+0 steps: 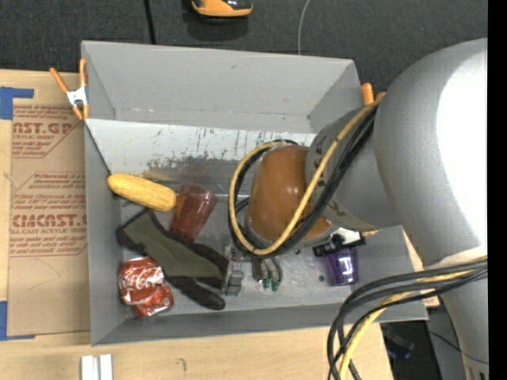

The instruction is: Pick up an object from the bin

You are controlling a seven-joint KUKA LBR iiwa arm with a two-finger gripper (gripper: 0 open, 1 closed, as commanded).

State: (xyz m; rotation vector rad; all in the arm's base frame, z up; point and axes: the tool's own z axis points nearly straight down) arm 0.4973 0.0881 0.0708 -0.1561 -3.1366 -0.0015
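Observation:
My gripper (252,275) hangs low over the bin's front middle, under the arm's orange cover. Its two fingertips stand apart, open, with bare bin floor between them. The left fingertip (235,274) is right at the right end of a long dark olive and black thing (170,253) that lies slanted across the front left; I cannot tell whether they touch. A clear red cup (192,210) lies on its side just behind that thing. A small purple thing with a black top (341,266) lies to the gripper's right.
A yellow corn cob (141,191) lies at the left wall. A crushed red cola can (144,286) sits in the front left corner. The arm with its looped cables covers the bin's right middle.

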